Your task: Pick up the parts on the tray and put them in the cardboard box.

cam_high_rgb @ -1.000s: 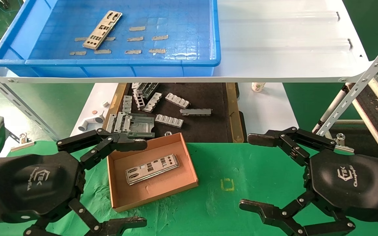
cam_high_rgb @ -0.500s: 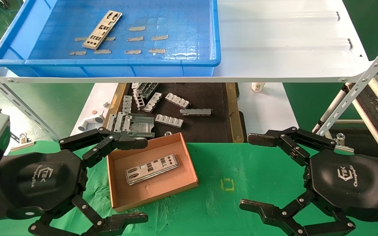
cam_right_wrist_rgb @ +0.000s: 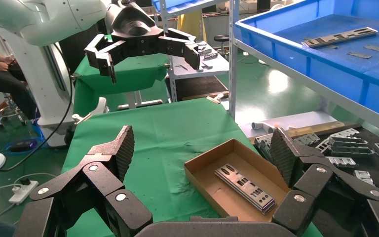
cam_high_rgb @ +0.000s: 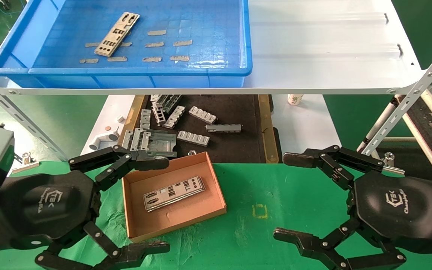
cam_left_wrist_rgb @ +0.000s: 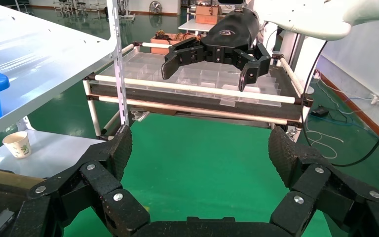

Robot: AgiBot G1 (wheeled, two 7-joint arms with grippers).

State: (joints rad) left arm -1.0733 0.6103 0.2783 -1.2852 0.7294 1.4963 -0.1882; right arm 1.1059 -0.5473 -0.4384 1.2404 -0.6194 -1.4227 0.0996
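Green bench cloth carries the cardboard box point(cam_high_rgb: 173, 195), one plate point(cam_high_rgb: 173, 193) inside. Upper left, the tray's point(cam_high_rgb: 21, 41) remaining plate point(cam_high_rgb: 117, 34) looks thin, stiff, slippery, so pinch its long edges. Left tool point(cam_high_rgb: 152, 204) and right tool point(cam_high_rgb: 289, 197) are spread, empty.

Black tray point(cam_high_rgb: 234, 112): brown-edged, on the lower level, beyond the green cloth.
Ribbed blocks point(cam_high_rgb: 193, 138): grey metal, scattered over the black tray.
Tape strips point(cam_high_rgb: 152, 59): small, grey, in rows on blue gridded floor.
Paper cup point(cam_high_rgb: 294, 99): under the white shelf point(cam_high_rgb: 324, 45).
Green cloth point(cam_high_rgb: 276, 195): covers the near table.
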